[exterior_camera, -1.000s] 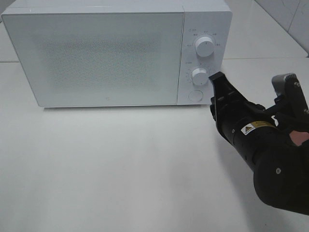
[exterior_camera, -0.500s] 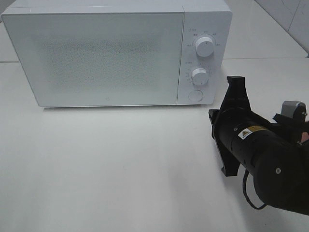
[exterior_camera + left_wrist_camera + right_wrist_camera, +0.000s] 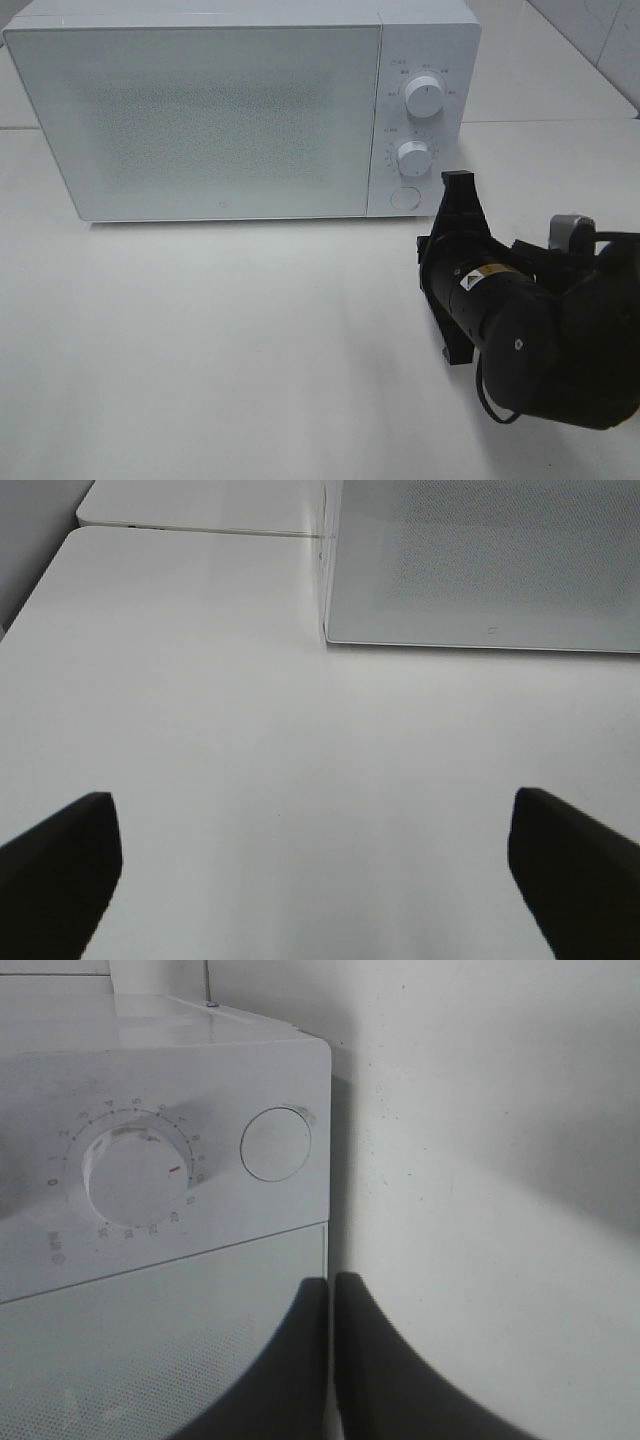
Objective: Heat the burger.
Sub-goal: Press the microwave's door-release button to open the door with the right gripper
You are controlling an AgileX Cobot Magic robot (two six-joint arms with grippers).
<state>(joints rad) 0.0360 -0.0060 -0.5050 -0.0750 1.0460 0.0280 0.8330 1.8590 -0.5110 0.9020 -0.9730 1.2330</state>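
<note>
The burger is hidden; no burger or pink dish shows in any view. A white microwave [image 3: 200,110] stands at the back of the table with its frosted door shut. Its panel has an upper knob [image 3: 424,97], a lower knob [image 3: 413,156] and a round button [image 3: 403,197]. My right gripper [image 3: 457,178] is shut and empty, just right of the panel near the button. The right wrist view shows its closed fingertips [image 3: 330,1285] below the lower knob [image 3: 135,1175] and the button [image 3: 275,1144]. My left gripper [image 3: 310,798] is open and empty above bare table, short of the microwave [image 3: 480,560].
The white table [image 3: 200,340] spreads in front of the microwave. The black right arm [image 3: 540,340] fills the lower right. A seam to a second tabletop [image 3: 200,530] runs behind the microwave's left corner.
The right gripper has drawn back from the lower knob, rolled its fingers onto edge, and shifted left and lower beside the panel. The microwave door stays shut.
</note>
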